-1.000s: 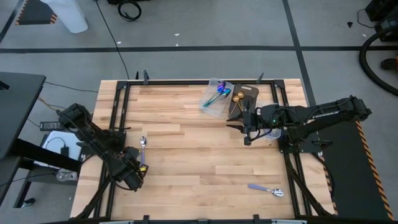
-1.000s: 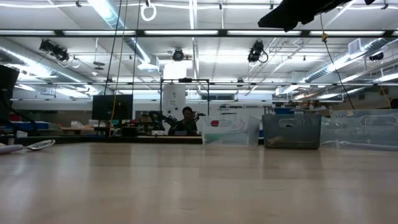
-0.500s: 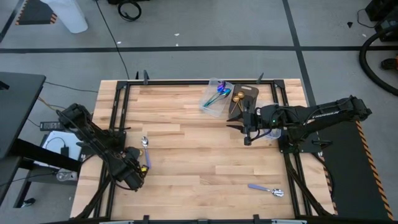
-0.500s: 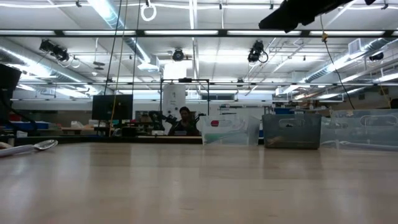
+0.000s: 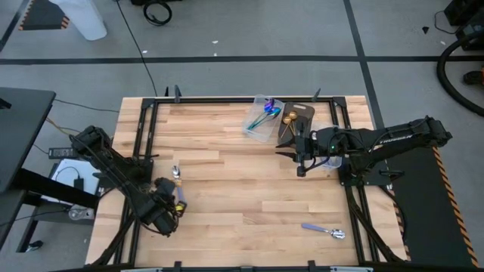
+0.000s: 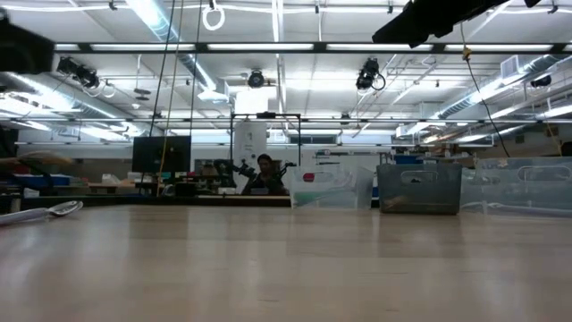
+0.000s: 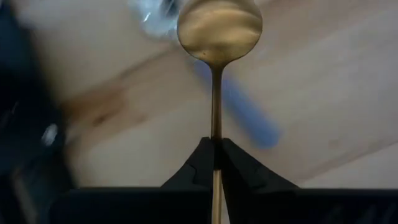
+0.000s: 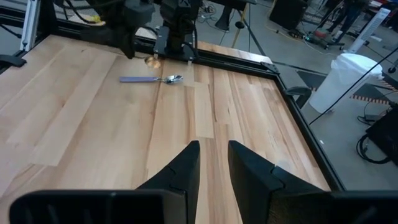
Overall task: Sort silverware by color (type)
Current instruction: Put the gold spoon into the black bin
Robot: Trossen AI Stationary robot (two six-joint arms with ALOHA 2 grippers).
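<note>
1. Spoons lie scattered from the table's near edge to its far edge: nearest the near edge, toward the near right corner, a purple-handled spoon (image 5: 324,230) with a silver bowl lies flat on the wood
2. Left gripper (image 5: 171,201) sits near the left edge, toward the near left corner, its fingers (image 7: 198,168) clamped on the handle of a gold spoon (image 7: 217,37), bowl pointing away from the wrist
3. Just beyond it another silver-bowled, purple-handled spoon (image 8: 152,79) lies on the table, close by the held one
4. Right gripper (image 5: 300,156) hovers over the right half of the table, well above the wood, with its jaws slightly parted around nothing
5. Behind it, by the far edge, a dark bin (image 5: 296,118) holds gold spoons (image 5: 289,116)
6. Beside the bin, a clear plastic tray (image 5: 260,121) holds iridescent purple-teal spoons (image 5: 263,115)
7. Across the room beyond the table, a person (image 6: 265,173) shows in the low view
</note>
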